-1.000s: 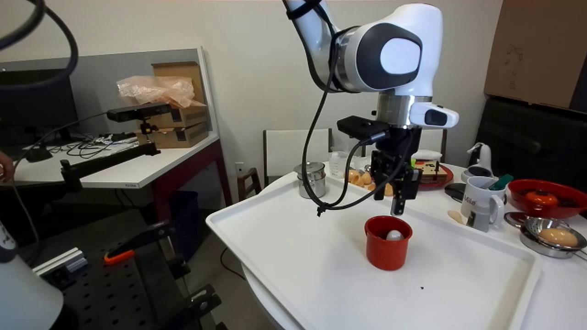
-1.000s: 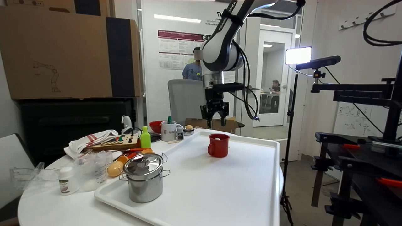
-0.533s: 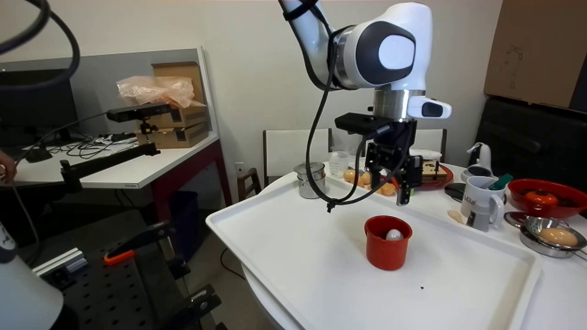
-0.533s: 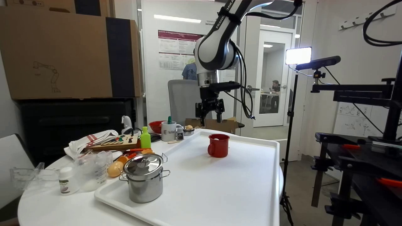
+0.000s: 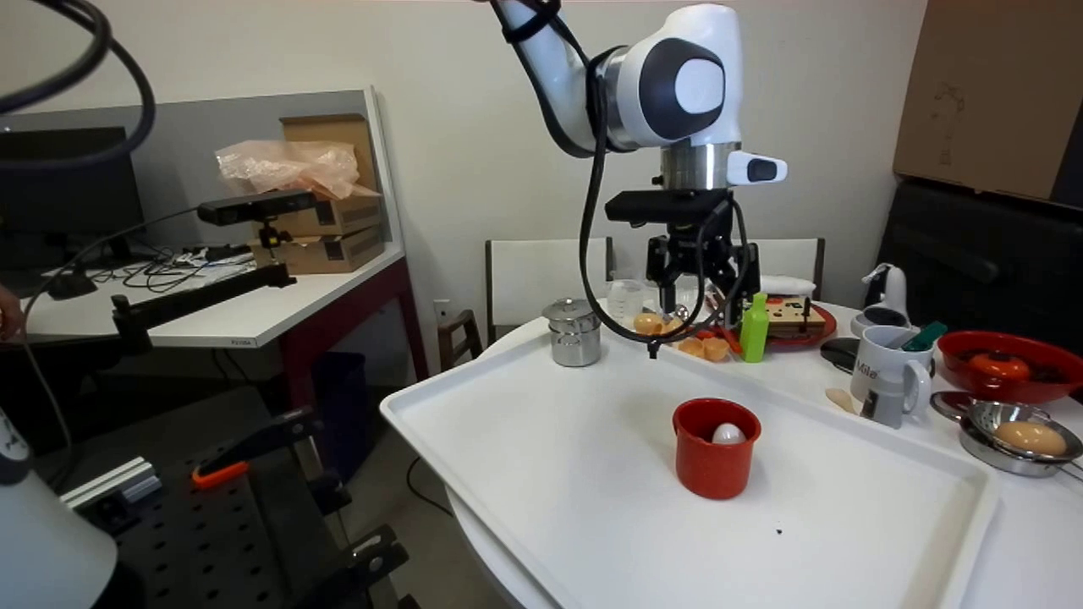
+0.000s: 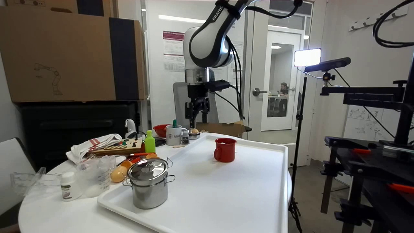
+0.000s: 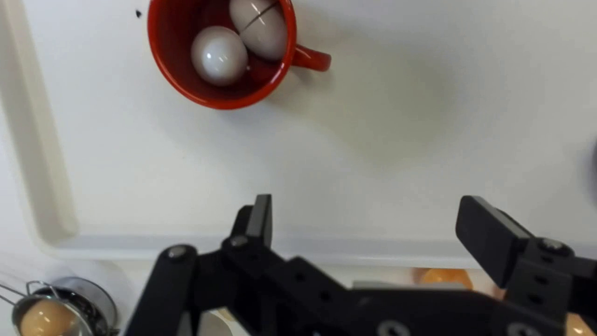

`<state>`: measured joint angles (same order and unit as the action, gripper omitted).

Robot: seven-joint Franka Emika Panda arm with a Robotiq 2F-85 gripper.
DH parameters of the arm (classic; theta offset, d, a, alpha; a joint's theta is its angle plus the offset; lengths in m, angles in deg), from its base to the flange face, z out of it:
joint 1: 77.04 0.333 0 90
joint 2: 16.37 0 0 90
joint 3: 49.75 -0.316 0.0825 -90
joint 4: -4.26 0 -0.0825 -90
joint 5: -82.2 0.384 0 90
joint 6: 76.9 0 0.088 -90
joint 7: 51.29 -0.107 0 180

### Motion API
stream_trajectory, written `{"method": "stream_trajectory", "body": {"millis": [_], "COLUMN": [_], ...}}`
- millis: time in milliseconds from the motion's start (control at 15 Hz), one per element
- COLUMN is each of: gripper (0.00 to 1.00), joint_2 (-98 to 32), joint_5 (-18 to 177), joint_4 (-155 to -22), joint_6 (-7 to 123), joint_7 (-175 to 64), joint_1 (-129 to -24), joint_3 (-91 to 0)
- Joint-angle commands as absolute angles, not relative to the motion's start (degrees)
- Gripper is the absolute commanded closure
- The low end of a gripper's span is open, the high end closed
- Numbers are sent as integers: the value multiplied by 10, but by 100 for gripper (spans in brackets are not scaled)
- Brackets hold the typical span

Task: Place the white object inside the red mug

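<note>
The red mug (image 5: 713, 472) stands upright on the white tray (image 5: 541, 423), and it shows in both exterior views (image 6: 228, 152). In the wrist view the mug (image 7: 162, 56) holds two white items. One is a round glossy white object (image 7: 219, 56); the other is an egg-shaped white object (image 7: 268, 39) with a dark line across it, cut off by the frame edge. A white object (image 5: 728, 434) also shows inside the mug in an exterior view. My gripper (image 7: 365, 200) (image 5: 702, 315) is open and empty, raised above the tray's edge and away from the mug.
A steel pot (image 6: 149, 192) with a lid stands on the tray's corner. Along the tray's edge are a green bottle (image 5: 754, 330), a white printed mug (image 5: 880, 372), a red bowl (image 5: 1011, 368), a steel strainer with an egg (image 5: 1028, 437), and eggshell-like orange pieces (image 5: 702, 348).
My gripper has moved up and away from the mug toward the side with the bottle and orange pieces, and has turned somewhat. The mug and the white object in it have not moved.
</note>
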<state>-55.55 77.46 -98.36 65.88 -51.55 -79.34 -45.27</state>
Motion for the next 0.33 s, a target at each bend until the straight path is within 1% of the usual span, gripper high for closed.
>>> {"method": "stream_trajectory", "body": {"millis": [0,133,200,267], "gripper": [0,0,0,0], "joint_2": [-557,-552,-556,-556], "joint_5": [794,822,798,807], "joint_4": [-983,-989,-983,-983], "joint_6": [699,716,696,701], "joint_7": [-442,-413,-451,-438], "joint_1": [-825,-847,-819,-828], "joint_3": [-493,-520,-491,-501]}}
